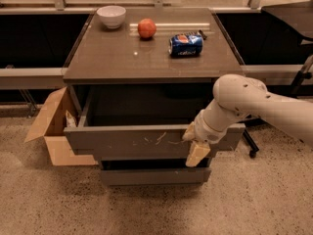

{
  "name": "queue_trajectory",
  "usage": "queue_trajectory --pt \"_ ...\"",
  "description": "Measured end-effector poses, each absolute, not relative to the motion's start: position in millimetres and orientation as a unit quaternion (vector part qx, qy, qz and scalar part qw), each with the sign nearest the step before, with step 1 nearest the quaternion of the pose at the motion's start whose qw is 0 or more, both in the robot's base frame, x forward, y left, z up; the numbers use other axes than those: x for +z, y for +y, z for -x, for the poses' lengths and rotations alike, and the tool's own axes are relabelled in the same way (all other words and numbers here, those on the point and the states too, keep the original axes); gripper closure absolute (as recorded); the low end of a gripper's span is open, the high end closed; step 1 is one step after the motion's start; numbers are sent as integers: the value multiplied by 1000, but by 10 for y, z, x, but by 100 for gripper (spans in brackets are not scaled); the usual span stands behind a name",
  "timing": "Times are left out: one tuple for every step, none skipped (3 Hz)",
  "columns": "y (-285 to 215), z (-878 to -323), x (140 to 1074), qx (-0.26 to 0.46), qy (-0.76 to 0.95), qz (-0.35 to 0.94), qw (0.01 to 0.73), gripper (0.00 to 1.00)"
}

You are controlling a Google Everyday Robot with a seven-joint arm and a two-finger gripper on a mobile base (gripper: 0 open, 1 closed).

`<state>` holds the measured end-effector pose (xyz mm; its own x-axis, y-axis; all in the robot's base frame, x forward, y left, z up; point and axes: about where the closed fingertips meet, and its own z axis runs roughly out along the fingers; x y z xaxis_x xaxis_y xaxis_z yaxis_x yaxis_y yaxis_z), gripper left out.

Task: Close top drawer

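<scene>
Your gripper (195, 150) sits against the right end of the drawer (132, 143) front, its pale tip hanging down over the panel's lower edge. Its fingers are spread nearly wide open. Behind it, the white arm (244, 102) comes in from the right, bending at a rounded joint just above the drawer's right corner.

The drawer is the top one, and it stands pulled out from under the table (107, 62), with its dark inside showing. Pale scratches mark the front just left of your gripper. Below it, the lower drawer (154, 176) has a plain front set further back.

On the table you have a white bowl (111, 16) at the back left, a red fruit (146, 28) beside it and a blue can (186, 44) lying on its side to the right. An open cardboard box (51, 129) rests on the speckled floor (58, 204), against the drawer's left end.
</scene>
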<state>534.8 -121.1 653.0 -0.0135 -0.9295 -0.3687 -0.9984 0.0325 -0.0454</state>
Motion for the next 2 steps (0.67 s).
queue_trajectory --pt "-1211 -5350 6530 115 703 686 151 0" --pt "-1249 -5617 6513 120 703 682 163 0"
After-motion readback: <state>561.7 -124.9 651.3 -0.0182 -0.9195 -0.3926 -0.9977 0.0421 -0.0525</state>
